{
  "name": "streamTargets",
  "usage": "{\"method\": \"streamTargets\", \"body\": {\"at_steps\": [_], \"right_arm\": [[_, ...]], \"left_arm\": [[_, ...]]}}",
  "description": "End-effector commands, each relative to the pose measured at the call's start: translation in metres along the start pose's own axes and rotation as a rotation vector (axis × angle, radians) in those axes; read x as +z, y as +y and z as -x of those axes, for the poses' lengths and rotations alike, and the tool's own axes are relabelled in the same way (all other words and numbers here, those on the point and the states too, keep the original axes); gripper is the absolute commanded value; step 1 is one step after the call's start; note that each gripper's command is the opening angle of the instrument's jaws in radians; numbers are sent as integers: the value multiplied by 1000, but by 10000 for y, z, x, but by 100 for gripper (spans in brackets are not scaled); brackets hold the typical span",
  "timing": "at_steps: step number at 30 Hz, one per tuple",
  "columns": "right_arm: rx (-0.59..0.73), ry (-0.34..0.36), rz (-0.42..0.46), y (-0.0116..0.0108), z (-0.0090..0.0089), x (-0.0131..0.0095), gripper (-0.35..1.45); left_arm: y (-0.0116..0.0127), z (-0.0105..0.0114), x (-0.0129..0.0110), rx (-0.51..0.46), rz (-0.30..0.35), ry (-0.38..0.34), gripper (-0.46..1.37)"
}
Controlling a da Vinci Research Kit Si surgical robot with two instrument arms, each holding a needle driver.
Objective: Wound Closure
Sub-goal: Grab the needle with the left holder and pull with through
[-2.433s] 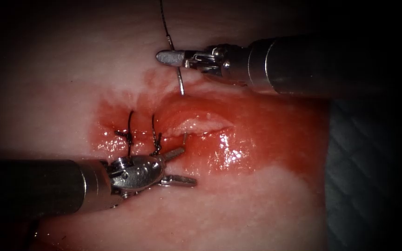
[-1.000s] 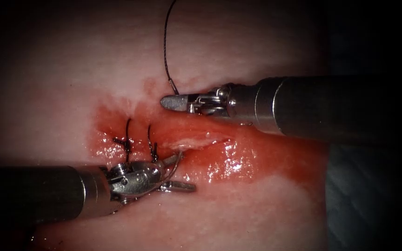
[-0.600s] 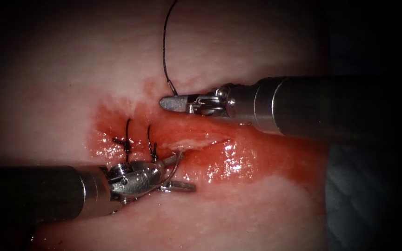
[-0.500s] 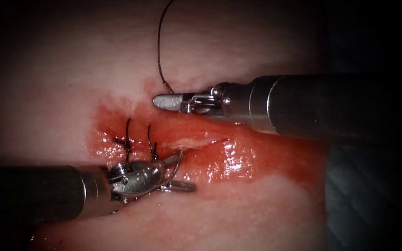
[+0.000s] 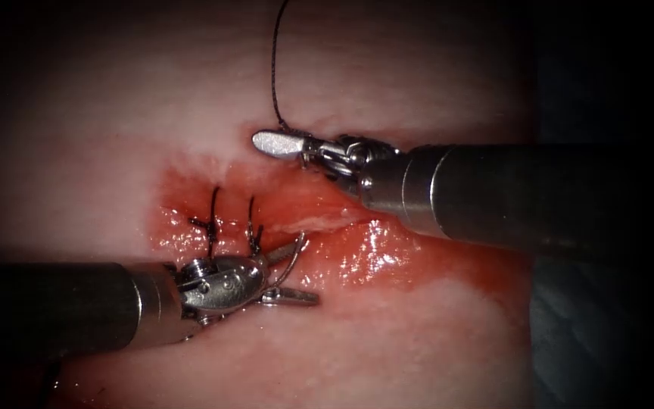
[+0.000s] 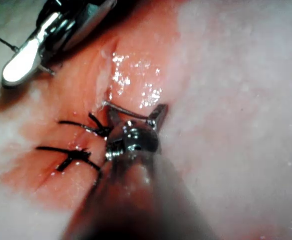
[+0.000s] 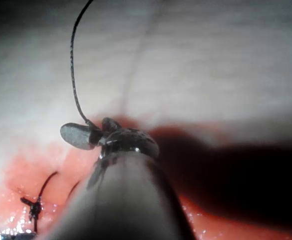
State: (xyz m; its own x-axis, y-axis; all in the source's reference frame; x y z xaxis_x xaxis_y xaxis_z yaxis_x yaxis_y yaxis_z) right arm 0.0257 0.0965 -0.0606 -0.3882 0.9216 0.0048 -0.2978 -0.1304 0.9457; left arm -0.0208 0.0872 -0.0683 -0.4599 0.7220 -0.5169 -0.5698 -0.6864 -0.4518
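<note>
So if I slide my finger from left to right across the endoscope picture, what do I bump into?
Left tool → first stitch → second stitch → needle → shiny red fluid → right tool's thick shaft.

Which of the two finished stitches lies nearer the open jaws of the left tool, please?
The right-hand stitch, next to the needle between the left tool's jaws; the other stitch lies further left.
</note>
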Motion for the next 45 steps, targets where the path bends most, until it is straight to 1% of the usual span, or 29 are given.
{"method": "streamTargets", "body": {"at_steps": [1, 7, 10, 12, 14, 15, 18, 19, 22, 23, 24, 28, 32, 34, 36, 38, 41, 42, 43, 45], "right_arm": [[-19, -8, -13, 1, -2, -1, 125], [-66, -23, -18, 3, -27, -8, 124], [-84, -21, -33, 7, -40, -14, 124], [-93, -33, -46, 9, -46, -19, 123], [-133, -37, -53, 12, -54, -25, 124], [-161, -41, -56, 15, -61, -29, 124], [-202, -51, -68, 20, -69, -36, 124], [-214, -64, -73, 23, -71, -39, 124], [-257, -73, -83, 25, -73, -47, 124], [-304, -79, -90, 26, -75, -51, 124], [-321, -81, -93, 27, -77, -53, 124], [-510, -98, -117, 35, -91, -66, 123], [-561, -128, -100, 37, -94, -75, 123], [-562, -136, -95, 37, -93, -77, 122], [-568, -139, -94, 36, -91, -77, 122], [-574, -138, -94, 35, -90, -77, 122], [-586, -137, -94, 34, -89, -75, 123], [-591, -137, -94, 34, -89, -74, 122], [-609, -137, -96, 33, -89, -74, 123], [-621, -137, -97, 33, -89, -75, 122]], "left_arm": [[0, 0, 0, 0, -4, 0, 69], [0, 0, 0, 0, -4, 0, 69], [0, 0, 0, 0, -4, 0, 69], [0, 0, 0, 0, -4, 0, 69], [0, 0, 0, 0, -4, 0, 69], [0, 0, 0, 0, -4, 0, 69], [0, 0, 0, 0, -4, 0, 69], [0, 0, 0, 0, -4, 0, 69], [0, 0, 0, 0, -4, 0, 69], [0, 0, 0, 0, -4, 0, 69], [0, 0, 0, 0, -4, 0, 69], [0, 0, 0, 0, -4, 0, 69], [0, 0, 0, -12, -4, 0, 68], [4, 2, -1, -20, -35, 10, 63], [9, 1, -1, -30, -44, 10, 57], [13, -2, 4, 31, -50, 11, 52], [16, -2, 9, 95, -55, 12, 43], [16, -1, 9, 113, -53, 12, 41], [15, 0, 8, 156, -44, 10, 36], [12, 1, 5, 181, -38, 15, 32]]}}
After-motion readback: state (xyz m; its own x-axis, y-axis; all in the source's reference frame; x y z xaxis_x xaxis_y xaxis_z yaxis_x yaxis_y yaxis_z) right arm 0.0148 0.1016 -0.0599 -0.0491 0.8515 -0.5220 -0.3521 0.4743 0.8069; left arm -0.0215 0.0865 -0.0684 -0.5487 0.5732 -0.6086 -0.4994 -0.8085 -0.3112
